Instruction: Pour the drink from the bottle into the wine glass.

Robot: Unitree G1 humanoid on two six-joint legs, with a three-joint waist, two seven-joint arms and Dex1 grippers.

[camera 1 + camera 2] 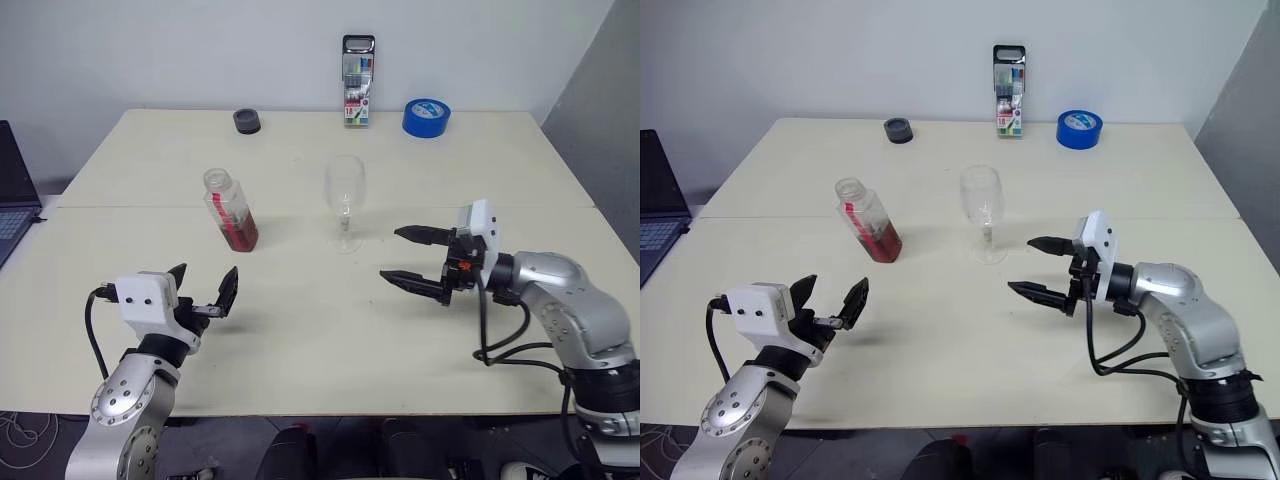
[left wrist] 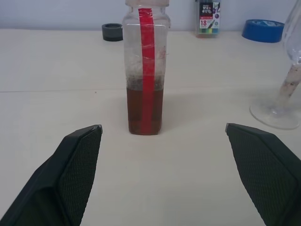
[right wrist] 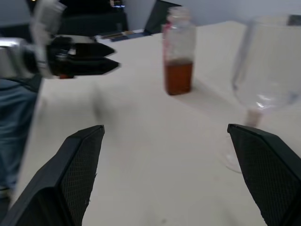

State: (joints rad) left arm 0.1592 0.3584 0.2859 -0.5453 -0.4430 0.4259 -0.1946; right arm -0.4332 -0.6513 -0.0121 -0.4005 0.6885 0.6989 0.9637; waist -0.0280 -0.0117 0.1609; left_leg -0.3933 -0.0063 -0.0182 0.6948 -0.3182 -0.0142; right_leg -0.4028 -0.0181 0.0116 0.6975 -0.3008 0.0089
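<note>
The bottle [image 1: 230, 208] stands upright on the table, left of centre, clear with a red strip down its side. The reddish-brown drink [image 2: 146, 110] fills about its lower third. The wine glass [image 1: 345, 200] stands a hand's width to the bottle's right, and no drink shows in its bowl. My left gripper [image 1: 207, 278] is open, close in front of the bottle and pointing straight at it. My right gripper [image 1: 392, 253] is open and holds nothing. It hovers right of the glass foot, pointing left. The right wrist view shows the glass [image 3: 270, 70], the bottle [image 3: 178, 52] and my left gripper [image 3: 101, 60].
A marker pack [image 1: 358, 80], a blue tape roll [image 1: 427, 117] and a small black round thing [image 1: 247, 121] sit along the table's far edge. A laptop [image 1: 15, 200] lies off the table's left side. The near table surface between my arms is bare.
</note>
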